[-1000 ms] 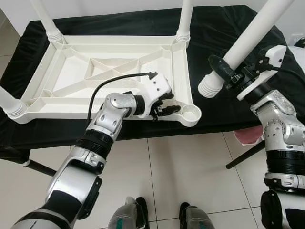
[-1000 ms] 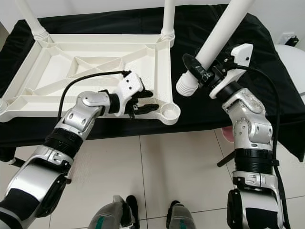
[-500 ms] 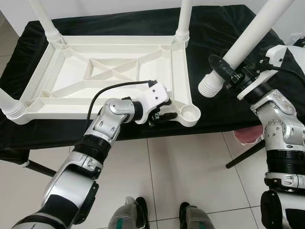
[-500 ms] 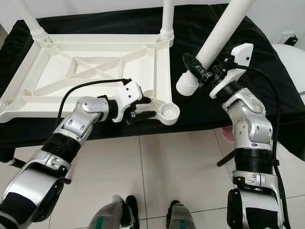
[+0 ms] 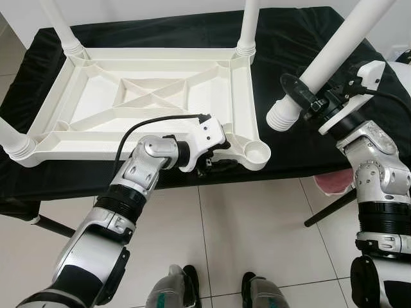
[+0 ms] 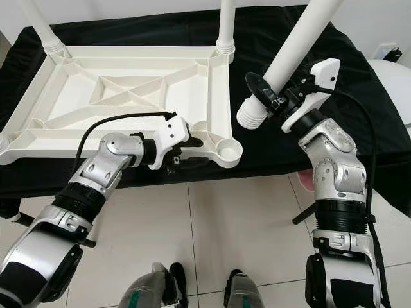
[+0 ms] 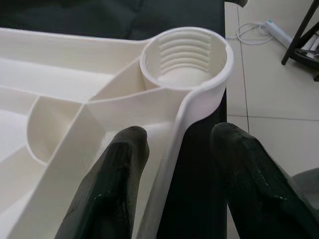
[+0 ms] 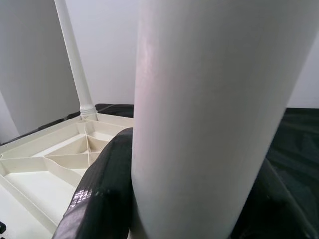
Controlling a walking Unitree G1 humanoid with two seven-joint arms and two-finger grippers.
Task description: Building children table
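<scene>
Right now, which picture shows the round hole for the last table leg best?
The left wrist view: the hole sits close, its inside ridges clear. Both eye views show it small at the tabletop's near corner, beside the left gripper.

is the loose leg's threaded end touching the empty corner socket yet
Apart: left eye view shows black cloth between the leg and the socket.

A plain white ribbed plastic tabletop [image 5: 141, 102] lies upside down on a solid black cloth [image 5: 289, 38]. Beside the tabletop, a plain white plastic table leg [image 5: 327, 61] is clasped by glossy black fingers [image 8: 99, 199] on a silver arm [image 5: 379, 173]. Below the tabletop, pale beige floor tiles [image 5: 250, 231] show thin grey grout lines. A white-housed gripper with a black cable [image 5: 151, 119] sits at the tabletop's near edge.
</scene>
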